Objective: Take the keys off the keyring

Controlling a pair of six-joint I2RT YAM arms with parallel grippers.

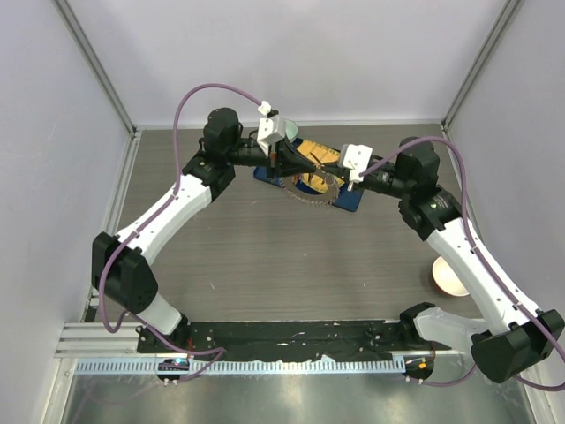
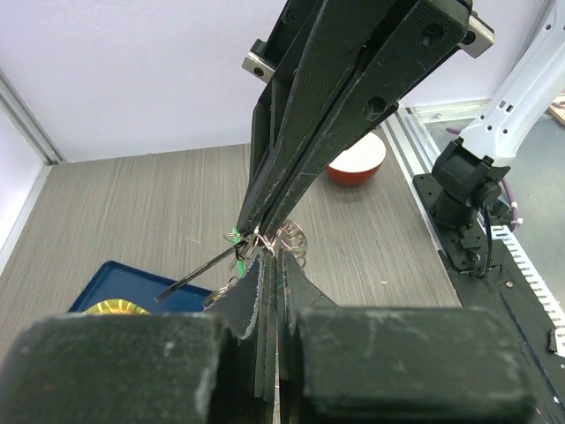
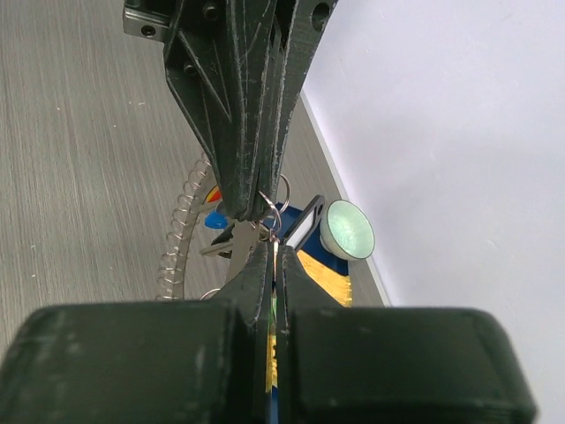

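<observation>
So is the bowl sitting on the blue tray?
No, the bowl sits on the bare table, well apart from the blue tray.

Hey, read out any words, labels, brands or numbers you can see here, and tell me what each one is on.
None can be read.
Blue tray: a yellow and orange print, mostly hidden and blurred; no letters can be made out.
Keys, keyring, bowl: no markings visible.
</observation>
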